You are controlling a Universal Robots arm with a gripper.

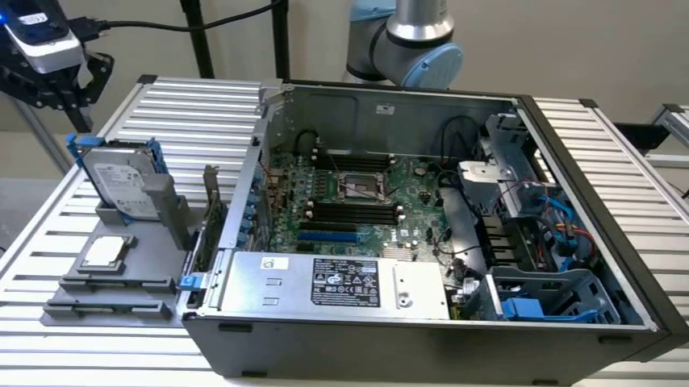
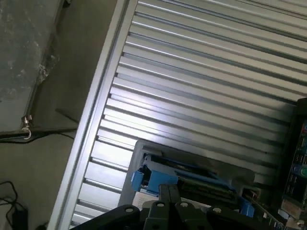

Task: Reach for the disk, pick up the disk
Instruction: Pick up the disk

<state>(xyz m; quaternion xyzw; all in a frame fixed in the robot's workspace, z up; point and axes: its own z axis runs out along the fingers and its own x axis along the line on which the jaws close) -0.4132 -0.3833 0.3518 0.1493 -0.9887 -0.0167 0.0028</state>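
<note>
- Ribbed aluminium worktop (image 1: 173, 105) under everything, with a pale wall behind.
- Open computer case (image 1: 431, 343) across the middle and the exterior view's right, with the arm (image 1: 415, 40) rising behind it.
- Disk (image 1: 116, 181) standing on edge in a grey stand (image 1: 161, 214) at the exterior view's left, just beside the case wall, white label showing, blue bracket (image 1: 77, 149) round its rim.
- Lower on the same stand, a small square chip (image 1: 106, 251) lying flat. Not the target.
- Claw (image 1: 60, 93) high at the exterior view's far left, above the disk's upper corner and apart from it. Nothing seen in it. It is shut.
- From the wrist, the disk's upper edge and bracket close ahead of the claw, worktop ribs beyond.
- Step in hand, by judgement: the reach, with no grasp made yet.
- To do it well:
  - Square the claw to the disk's thin upper edge, so as to close across the two broad faces.
  - Centre along that edge to avoid a lopsided hold.
  - Descend straight, clear of the stand's post and the case wall.
  - Go deep enough for firm purchase, short of striking the stand.
  - Likely risk: a tilted approach knocking the disk askew in its slot.
</note>
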